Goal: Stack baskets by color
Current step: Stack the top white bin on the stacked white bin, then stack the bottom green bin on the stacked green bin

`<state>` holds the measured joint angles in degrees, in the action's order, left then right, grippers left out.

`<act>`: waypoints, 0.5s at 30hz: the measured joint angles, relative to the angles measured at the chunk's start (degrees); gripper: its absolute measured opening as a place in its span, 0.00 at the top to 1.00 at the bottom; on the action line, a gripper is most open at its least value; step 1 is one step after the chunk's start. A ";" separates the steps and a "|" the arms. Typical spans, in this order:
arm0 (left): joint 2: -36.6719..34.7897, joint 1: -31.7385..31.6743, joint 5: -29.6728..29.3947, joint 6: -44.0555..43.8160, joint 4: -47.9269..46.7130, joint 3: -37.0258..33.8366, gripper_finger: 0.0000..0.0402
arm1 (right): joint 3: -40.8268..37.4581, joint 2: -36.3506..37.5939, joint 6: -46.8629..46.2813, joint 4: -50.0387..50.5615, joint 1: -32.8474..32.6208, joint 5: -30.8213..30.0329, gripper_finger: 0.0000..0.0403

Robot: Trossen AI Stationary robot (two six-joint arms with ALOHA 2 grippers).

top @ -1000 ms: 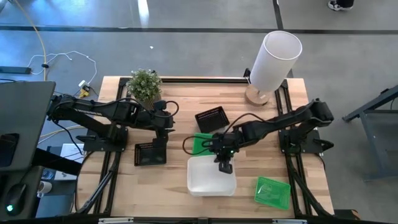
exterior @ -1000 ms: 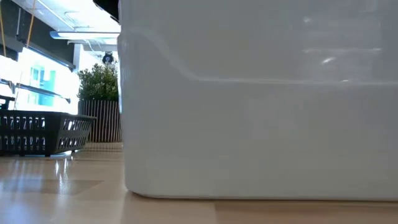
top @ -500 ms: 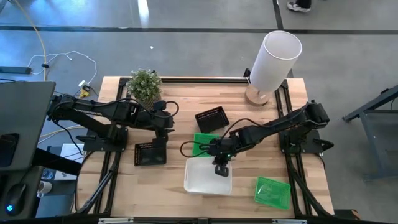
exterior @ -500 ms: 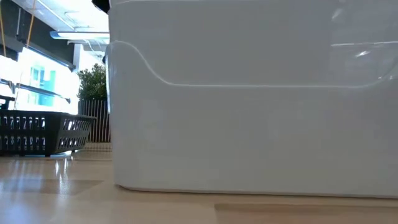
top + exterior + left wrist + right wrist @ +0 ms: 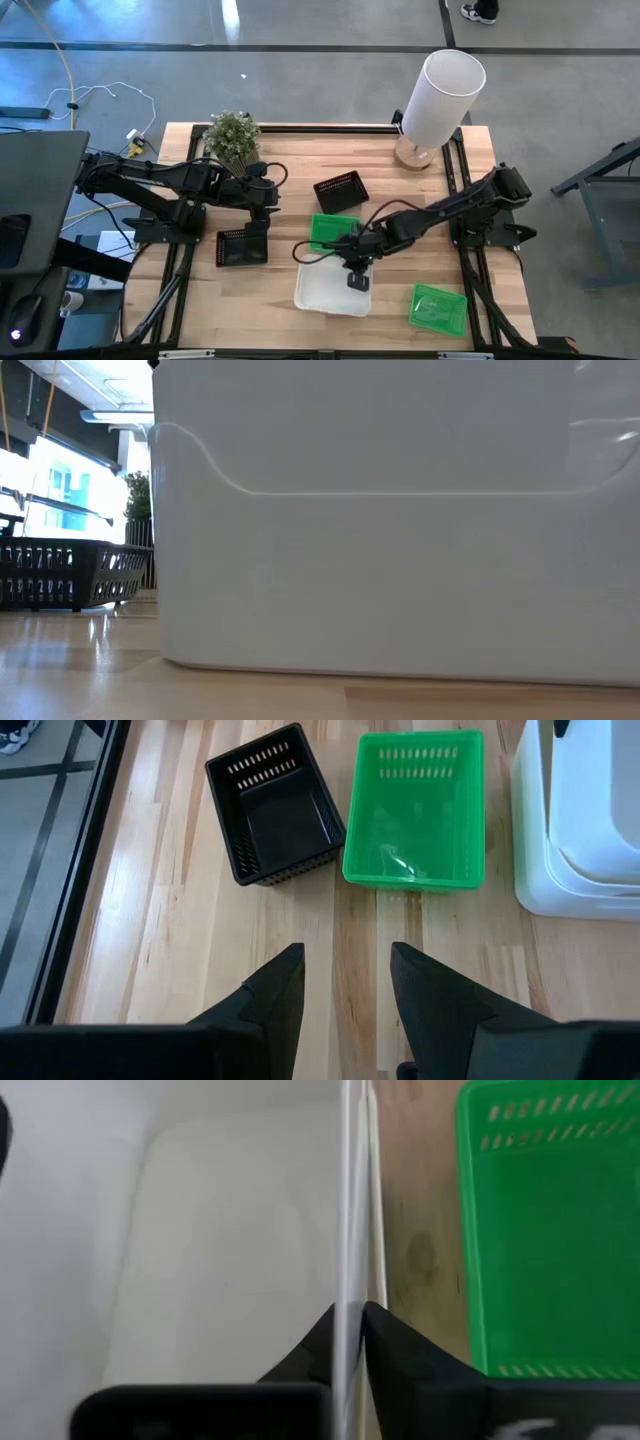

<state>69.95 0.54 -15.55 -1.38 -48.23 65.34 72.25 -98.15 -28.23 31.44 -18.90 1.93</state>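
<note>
High view, near edge: two white baskets (image 5: 325, 292), one nested in the other, lie at the middle of the worktop's (image 5: 280, 300) near edge, their long axes roughly along that edge, slightly skewed, open side up.
Low view: the outer white basket (image 5: 400, 560) fills nearly the whole picture, its wall close to the camera; a black basket (image 5: 70, 573) shows to one side, farther back.
Right gripper (image 5: 357, 272): over the far rim of the inner white basket; in the right wrist view the jaws are pinched on the basket's thin wall (image 5: 352, 1230), almost fully closed.
Near right corner: one green basket (image 5: 438, 309), tilted, long axis skewed to the near edge, open side up.
Middle: a second green basket (image 5: 330, 229) just beyond the white ones, partly under the right arm; in the left wrist view it (image 5: 415, 808) lies with slotted ends, beside a black basket (image 5: 275, 804).
Left side: one black basket (image 5: 242, 247) under the left gripper (image 5: 256, 214), which hangs above it with its jaws spread and nothing held.
Beyond middle: another black basket (image 5: 341, 191), turned at an angle to the worktop's edges.
Count seen: two white, two green, two black.
Far edge: potted plant (image 5: 233, 137) toward the left, tall white cylinder (image 5: 441, 97) toward the right corner.
</note>
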 joint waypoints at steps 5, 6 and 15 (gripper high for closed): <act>0.00 0.00 0.00 -0.18 0.02 0.02 0.66 | 0.00 0.00 0.04 -0.03 -0.69 -0.23 0.80; 0.00 0.00 0.00 -0.18 0.02 0.02 0.66 | 0.00 0.00 0.06 -0.02 -0.71 -0.23 0.77; 0.00 -0.01 0.00 -0.24 0.01 0.02 0.66 | 0.00 2.58 -3.81 3.16 0.14 1.73 0.66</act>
<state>69.95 0.53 -15.55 -1.62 -48.22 65.36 72.25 -95.57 -32.04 34.60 -18.76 3.66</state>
